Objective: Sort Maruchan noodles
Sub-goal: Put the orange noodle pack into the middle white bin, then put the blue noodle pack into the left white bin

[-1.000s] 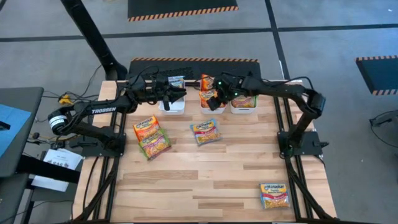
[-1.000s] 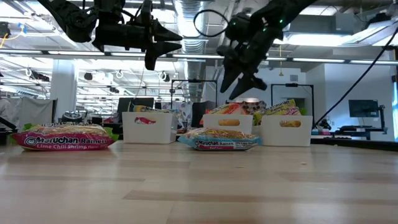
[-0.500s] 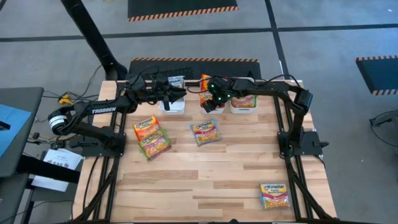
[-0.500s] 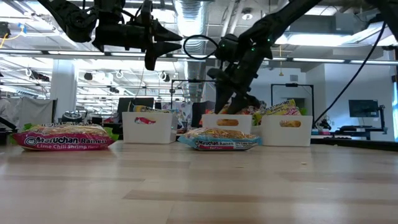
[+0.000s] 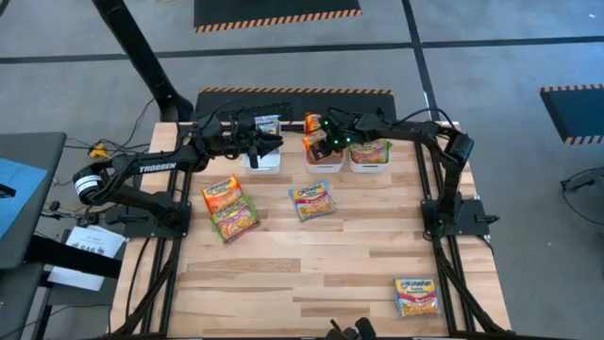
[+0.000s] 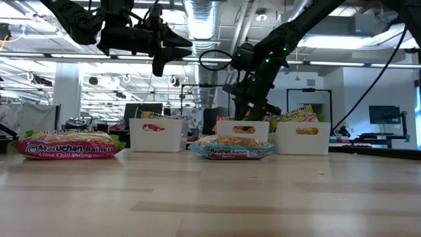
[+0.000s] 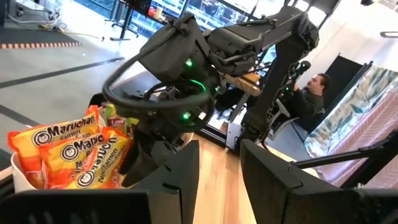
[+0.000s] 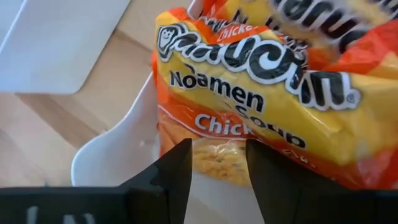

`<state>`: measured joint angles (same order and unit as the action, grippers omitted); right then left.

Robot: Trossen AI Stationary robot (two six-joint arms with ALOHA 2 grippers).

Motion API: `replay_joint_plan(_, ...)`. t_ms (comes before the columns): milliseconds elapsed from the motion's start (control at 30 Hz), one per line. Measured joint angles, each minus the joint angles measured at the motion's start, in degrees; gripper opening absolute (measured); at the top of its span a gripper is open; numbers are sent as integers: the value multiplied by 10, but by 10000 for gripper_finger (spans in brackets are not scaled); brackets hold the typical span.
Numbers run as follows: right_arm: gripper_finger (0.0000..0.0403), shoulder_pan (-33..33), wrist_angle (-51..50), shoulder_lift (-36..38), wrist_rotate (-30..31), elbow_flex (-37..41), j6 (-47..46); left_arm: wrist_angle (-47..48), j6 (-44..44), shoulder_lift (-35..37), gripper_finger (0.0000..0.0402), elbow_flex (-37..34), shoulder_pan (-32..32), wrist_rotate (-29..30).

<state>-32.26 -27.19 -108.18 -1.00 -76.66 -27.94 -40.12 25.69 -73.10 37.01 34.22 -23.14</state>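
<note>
You're working at the table's [image 5: 321,274] far edge: the right gripper [image 5: 324,144] is hovering over the middle bin [image 5: 322,164], fingers apart, straddling the orange Maruchan packet [image 8: 249,118] standing inside. The left gripper [image 5: 267,140] is waiting, part-open, above the left bin [image 5: 261,162].

Maruchan noodles [image 5: 312,200]: flat packets lie loose on the wood, others (orange ones) stand in bins.

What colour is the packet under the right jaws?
Orange packet, clearest in the right wrist view.
</note>
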Motion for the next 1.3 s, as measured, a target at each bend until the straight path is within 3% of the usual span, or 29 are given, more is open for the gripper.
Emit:
replay_joint_plan(467,176,11,16,22,-93,-1,10,0,3,0,104,0,0,-3)
replay_joint_plan(933,176,-1,-3,191,-105,-1,84,-5,73,2,104,0,0,-34)
replay_joint_plan(1100,176,-5,-39,232,-147,-1,159,-4,80,15,104,0,0,-61)
replay_joint_plan(1300,176,6,-104,268,-158,-1,155,-4,81,39,104,0,0,-66)
